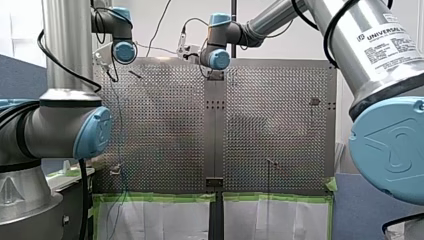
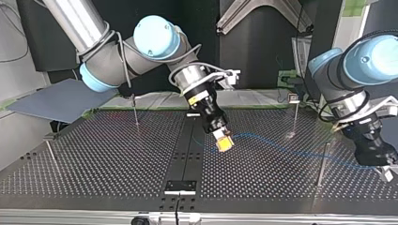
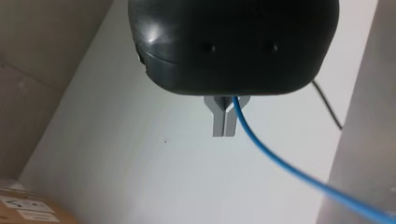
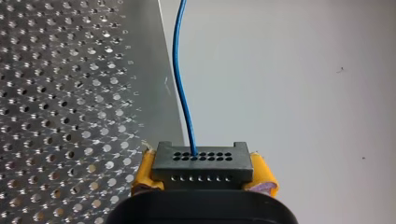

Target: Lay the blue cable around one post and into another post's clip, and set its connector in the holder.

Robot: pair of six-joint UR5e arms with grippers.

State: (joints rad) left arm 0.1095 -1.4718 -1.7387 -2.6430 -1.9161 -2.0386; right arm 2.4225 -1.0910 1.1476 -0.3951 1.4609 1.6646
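Cable (image 4: 180, 70) ends in the connector (image 4: 201, 164), which my right gripper (image 4: 203, 173) grips firmly, holding it above the table (image 2: 117, 154) just beyond the holder (image 2: 180, 186). My left gripper (image 3: 223, 122) pinches the cable farther from the holder, probably to lead it around a post (image 2: 324, 164).
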